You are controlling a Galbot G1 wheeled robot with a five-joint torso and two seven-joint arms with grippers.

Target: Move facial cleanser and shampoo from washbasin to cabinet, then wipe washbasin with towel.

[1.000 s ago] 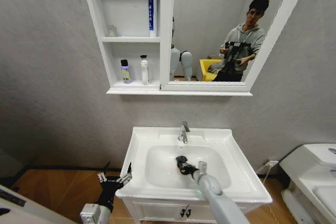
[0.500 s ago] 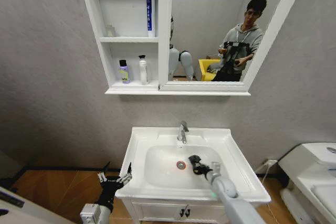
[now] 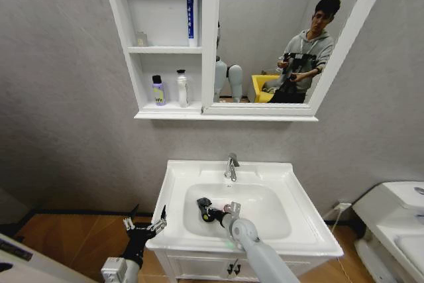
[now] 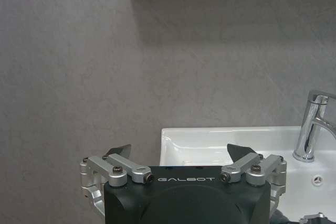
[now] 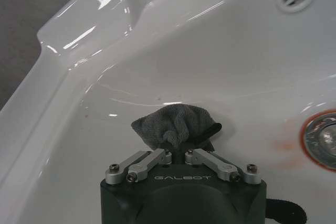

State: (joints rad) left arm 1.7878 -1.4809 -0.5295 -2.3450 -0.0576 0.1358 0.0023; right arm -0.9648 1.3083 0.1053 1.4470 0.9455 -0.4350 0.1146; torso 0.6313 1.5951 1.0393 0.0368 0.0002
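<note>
A: Washbasin (image 5: 79,51) surface? 
B: Glossy white ceramic, smooth, strong highlights. Tap (image 4: 310,124) polished chrome.
A: Towel (image 5: 176,124)? 
B: Dark grey looped cloth, matt. Wall (image 4: 131,66) grey, matt, faintly mottled.

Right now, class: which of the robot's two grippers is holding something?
The right gripper, down in the washbasin bowl, is shut on the dark grey towel. The left gripper hangs open and empty beside the basin.

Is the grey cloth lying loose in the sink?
No, the right gripper is shut on the towel, pressing it against the washbasin bowl.
</note>
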